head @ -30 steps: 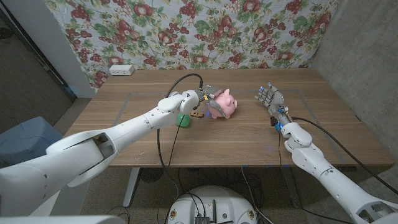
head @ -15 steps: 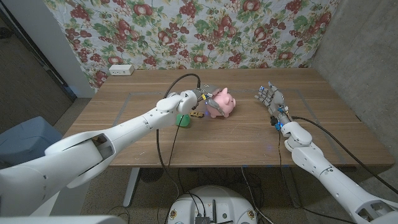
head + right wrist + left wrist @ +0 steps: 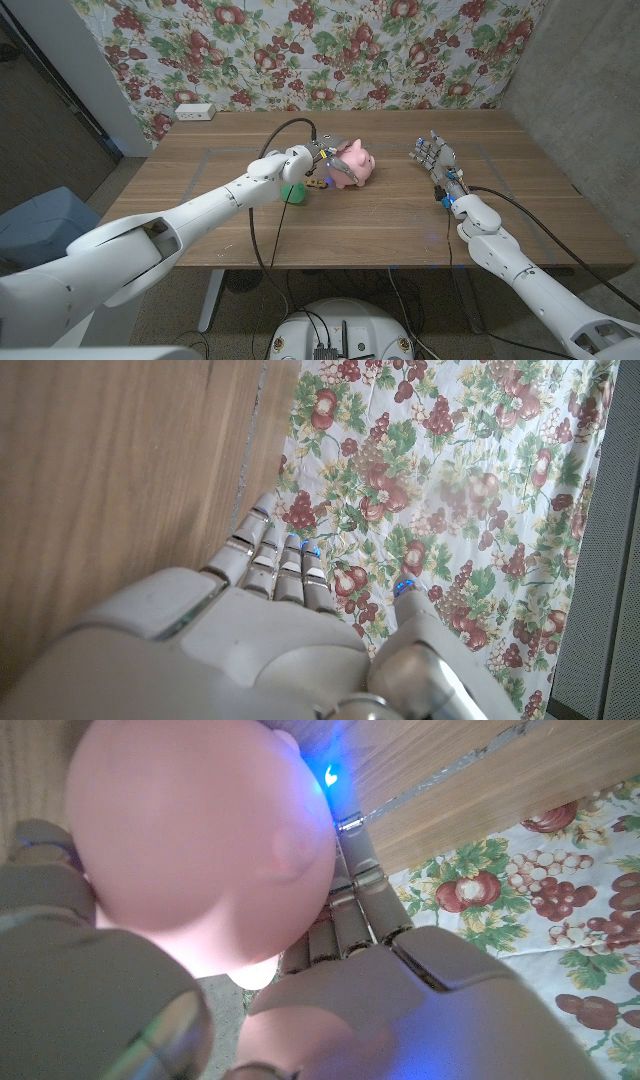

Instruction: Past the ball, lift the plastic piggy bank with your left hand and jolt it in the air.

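Slightly higher now, piggy bank [image 3: 357,163] in left hand's [image 3: 330,167] grasp, snout toward open right hand [image 3: 436,160].

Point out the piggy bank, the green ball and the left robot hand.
piggy bank [image 3: 358,163]: head view, on its pink body.
green ball [image 3: 294,193]: head view, on the visible side below the arm.
left robot hand [image 3: 332,165]: head view, on the fingers gripping the pig.

The head view was evenly and softly lit, sharp, with only faint shadows on the table [image 3: 250,215]. Pressed against the left hand [image 3: 330,990], the piggy bank [image 3: 200,840] was blurred and overexposed, a blue glare beside it. The right hand [image 3: 260,630] showed soft-focused.
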`<state>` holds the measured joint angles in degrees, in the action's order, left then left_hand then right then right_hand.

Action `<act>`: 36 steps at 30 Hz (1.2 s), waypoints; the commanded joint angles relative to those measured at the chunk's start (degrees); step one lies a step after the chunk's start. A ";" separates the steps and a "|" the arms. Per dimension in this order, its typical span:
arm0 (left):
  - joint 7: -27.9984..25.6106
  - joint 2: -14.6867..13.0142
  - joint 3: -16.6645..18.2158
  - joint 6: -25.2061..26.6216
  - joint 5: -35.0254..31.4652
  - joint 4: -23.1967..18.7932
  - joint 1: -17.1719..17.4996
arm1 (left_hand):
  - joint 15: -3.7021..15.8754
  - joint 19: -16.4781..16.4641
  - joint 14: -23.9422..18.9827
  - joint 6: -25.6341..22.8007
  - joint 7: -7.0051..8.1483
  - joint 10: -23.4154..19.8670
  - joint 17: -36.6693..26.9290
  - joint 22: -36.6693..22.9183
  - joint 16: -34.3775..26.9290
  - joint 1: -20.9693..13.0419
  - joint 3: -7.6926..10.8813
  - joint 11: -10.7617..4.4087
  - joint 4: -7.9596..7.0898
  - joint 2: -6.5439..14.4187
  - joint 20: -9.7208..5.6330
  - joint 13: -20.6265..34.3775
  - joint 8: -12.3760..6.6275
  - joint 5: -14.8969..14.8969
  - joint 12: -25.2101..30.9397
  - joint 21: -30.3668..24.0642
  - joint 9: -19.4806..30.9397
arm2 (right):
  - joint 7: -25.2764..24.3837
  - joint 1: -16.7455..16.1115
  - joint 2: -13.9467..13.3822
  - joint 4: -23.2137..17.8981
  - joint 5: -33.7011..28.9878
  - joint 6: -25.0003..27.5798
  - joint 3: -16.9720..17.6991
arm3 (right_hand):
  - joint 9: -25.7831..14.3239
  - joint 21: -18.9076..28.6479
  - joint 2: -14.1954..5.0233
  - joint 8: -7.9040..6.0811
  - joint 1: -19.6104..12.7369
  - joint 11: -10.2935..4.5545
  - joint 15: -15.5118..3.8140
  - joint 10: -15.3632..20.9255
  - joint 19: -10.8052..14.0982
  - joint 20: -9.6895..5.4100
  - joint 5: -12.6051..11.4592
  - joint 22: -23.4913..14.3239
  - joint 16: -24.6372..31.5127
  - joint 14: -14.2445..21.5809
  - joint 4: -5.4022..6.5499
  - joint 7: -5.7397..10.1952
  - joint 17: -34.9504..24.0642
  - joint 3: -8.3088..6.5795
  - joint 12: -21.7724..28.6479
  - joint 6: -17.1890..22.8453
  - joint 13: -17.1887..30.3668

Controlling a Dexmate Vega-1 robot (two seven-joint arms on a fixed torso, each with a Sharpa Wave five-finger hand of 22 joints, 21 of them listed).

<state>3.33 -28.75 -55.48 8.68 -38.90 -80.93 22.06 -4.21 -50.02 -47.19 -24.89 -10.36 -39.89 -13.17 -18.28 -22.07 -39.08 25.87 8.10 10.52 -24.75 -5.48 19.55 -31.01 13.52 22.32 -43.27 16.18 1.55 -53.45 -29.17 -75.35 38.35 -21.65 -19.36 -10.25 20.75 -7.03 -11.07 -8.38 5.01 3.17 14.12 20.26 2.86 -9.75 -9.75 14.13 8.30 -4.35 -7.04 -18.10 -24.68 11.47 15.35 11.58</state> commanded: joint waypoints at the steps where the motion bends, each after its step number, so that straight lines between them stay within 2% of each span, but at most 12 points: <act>1: -5.57 -0.07 2.44 -0.87 2.98 -0.76 1.29 | 18.00 1.18 -19.55 -23.40 9.64 -19.63 -0.53 -0.27 -0.44 -35.73 0.04 -17.38 -0.37 29.89 -3.76 0.86 -0.62 0.54 0.11 -0.81 0.29 | -0.24 0.18 0.11 0.05 0.00 0.22 -0.05 | -0.34 -0.06 -1.38 -0.11 0.17 0.26 0.07 0.21 0.44 0.14 -0.38 -0.09 0.18 0.47 -0.07 0.02 -0.05 0.14 0.23 0.42 0.13; 13: -10.00 0.01 3.98 -2.17 5.28 -0.41 2.48 | 17.98 1.33 -20.46 -23.54 9.67 -19.80 -1.24 -0.53 -1.00 -35.70 -0.23 -17.24 -0.38 29.86 -4.09 1.66 -0.78 0.77 0.00 -2.38 0.33 | -0.16 0.47 -0.01 0.25 -0.31 0.33 -0.22 | -0.34 -0.27 -1.38 -0.07 0.18 0.23 0.11 0.21 0.51 0.15 -0.38 -0.09 0.20 0.52 -0.07 0.05 -0.04 0.13 0.22 0.37 0.13; 36: -14.38 -1.37 8.70 -3.73 11.87 -2.65 5.92 | 17.95 1.98 -20.67 -23.89 9.64 -20.32 -2.01 -0.69 -1.08 -35.57 -0.44 -17.13 -0.38 29.50 -4.17 3.00 -1.02 1.38 -0.16 -4.86 0.34 | 0.08 0.81 -0.27 -0.17 -0.67 0.62 -0.52 | -0.34 -0.73 -1.40 -0.07 0.14 0.29 0.05 0.26 0.68 0.10 -0.39 -0.11 0.17 0.48 -0.12 0.13 0.00 0.09 0.22 0.42 0.13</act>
<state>-8.64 -29.52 -49.10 5.67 -30.34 -82.46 26.24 -4.42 -49.65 -47.41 -25.24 -10.44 -40.33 -14.87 -18.77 -22.90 -39.15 25.26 8.30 10.21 -24.80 -5.11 22.31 -31.67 14.45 21.88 -47.51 16.33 1.47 -52.69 -29.22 -75.16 37.91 -21.12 -19.74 -10.25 20.31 -7.03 -11.07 -8.38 5.01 3.18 14.12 20.46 3.07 -9.75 -9.75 14.13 8.30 -4.35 -7.05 -18.10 -24.68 11.47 15.34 11.58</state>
